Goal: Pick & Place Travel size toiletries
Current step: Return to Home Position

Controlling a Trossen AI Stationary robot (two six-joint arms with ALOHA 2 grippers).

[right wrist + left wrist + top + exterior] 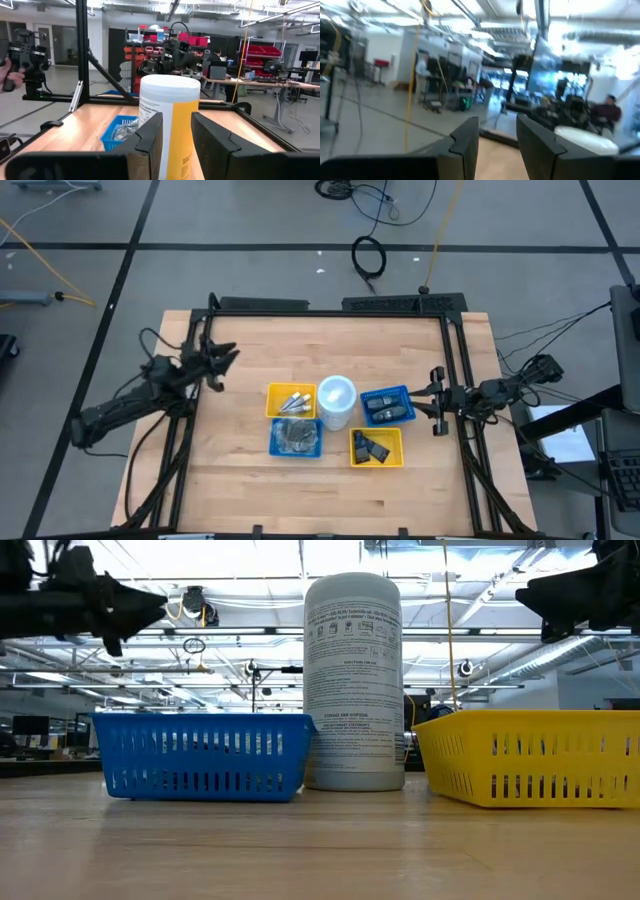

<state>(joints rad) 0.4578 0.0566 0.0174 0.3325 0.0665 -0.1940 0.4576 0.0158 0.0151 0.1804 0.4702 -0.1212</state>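
Left gripper (222, 360) hangs over the upper-left corner of the table (250, 490) in the high view, fingers apart, nothing between them. Its own wrist picture is smeared. Right gripper (432, 398) sits at the right edge, fingers parted too, facing the white tub (336, 402). The toiletries (292, 402) lie in four baskets (271, 442) mid-frame, too small to sort. In the low view, the basket walls hide every one.

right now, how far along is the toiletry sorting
Nearly done: the toiletries lie in the four baskets, and I see none loose on the table. Nothing is in hand: the left gripper and right gripper hang open and empty at the table's sides. Nothing visibly left to place.
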